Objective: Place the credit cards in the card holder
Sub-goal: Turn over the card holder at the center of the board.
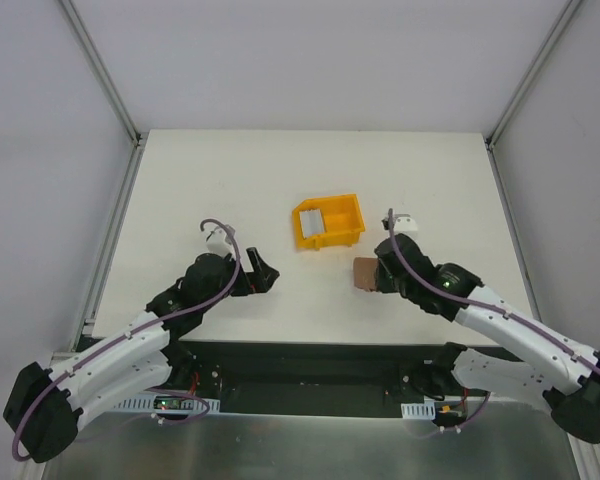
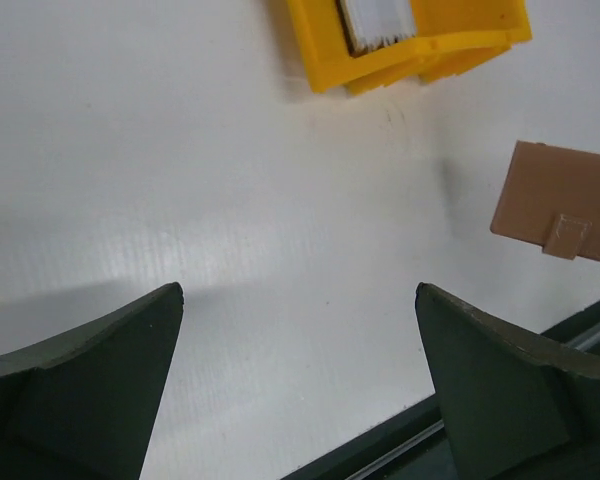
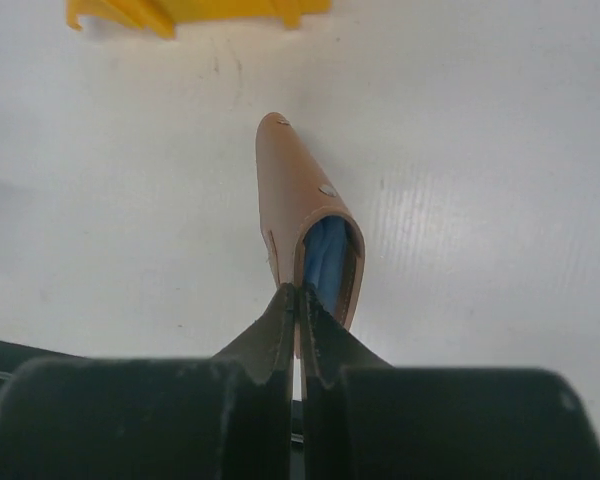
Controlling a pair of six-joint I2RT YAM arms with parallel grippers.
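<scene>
Yellow plastic bin [image 1: 346, 236]: it sits open-topped on the white table [image 1: 210, 180], farther out than both grippers and roughly between them.
Bin contents: a small stack of thin flat pale grey-white credit cards [image 2: 378, 20] stands on edge at one side of the bin. The rest of its floor shows bare yellow.
Card holder: the small flat brown leather-like card holder [image 3: 292, 185] with a little tab clasp [image 2: 567, 235] is near the bin's right corner but apart from it. It is turned on edge with its open mouth toward the right wrist camera. Whether it touches the table I cannot tell.
Holder contents: pale blue sheet edges [image 3: 327, 255] show inside the mouth. They look like cards, though I cannot count them.
Right gripper [image 3: 298, 300]: its fingers are pressed almost together, pinching one side wall of the card holder at the mouth.
Left gripper [image 2: 298, 295]: its fingers are spread wide with nothing between them. It is over bare table to the left of the card holder, and the bin is ahead of it.
</scene>
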